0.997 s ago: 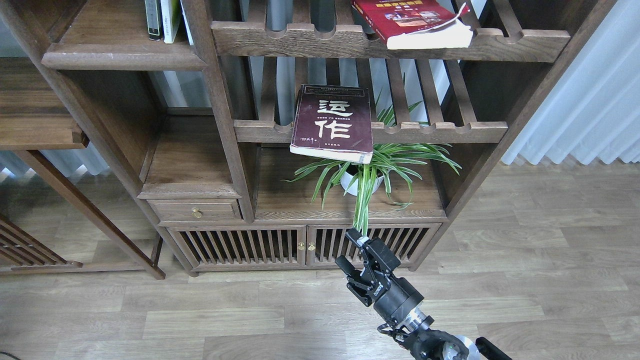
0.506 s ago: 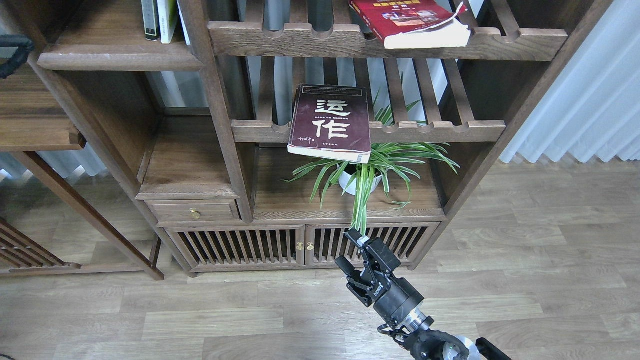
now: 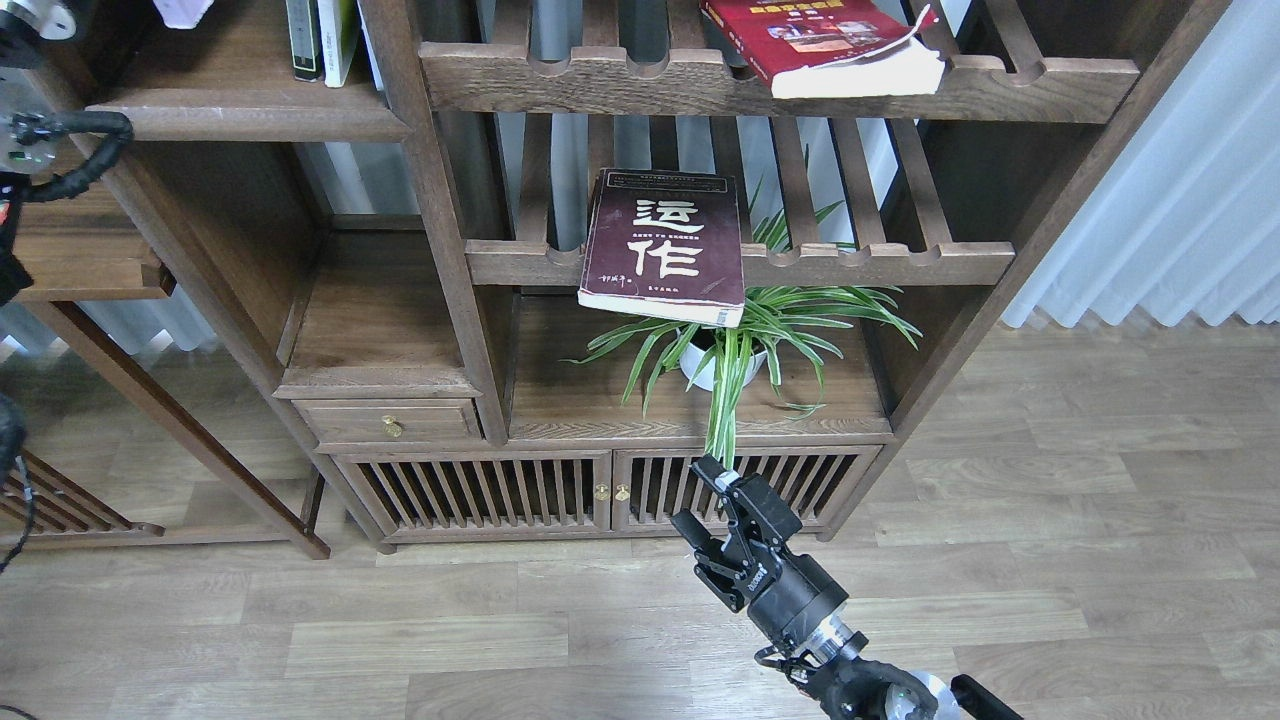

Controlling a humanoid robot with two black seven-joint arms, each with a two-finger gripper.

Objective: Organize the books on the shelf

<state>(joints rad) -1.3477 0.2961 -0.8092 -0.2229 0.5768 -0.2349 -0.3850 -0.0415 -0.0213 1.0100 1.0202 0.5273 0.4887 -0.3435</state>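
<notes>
Right gripper (image 3: 700,498) hangs low over bare floor, fingers apart and empty, left one's hidden past the top-left corner, maroon book (image 3: 663,246) overhangs the slatted rack's (image 3: 880,263) front rail.

Wood-plank floor (image 3: 1050,560) carries dark-brown bookcase (image 3: 450,300), standing directly on it. Side-table legs (image 3: 190,440) rest on floor at left. White curtain (image 3: 1180,200) hangs down to floor at right.
</notes>
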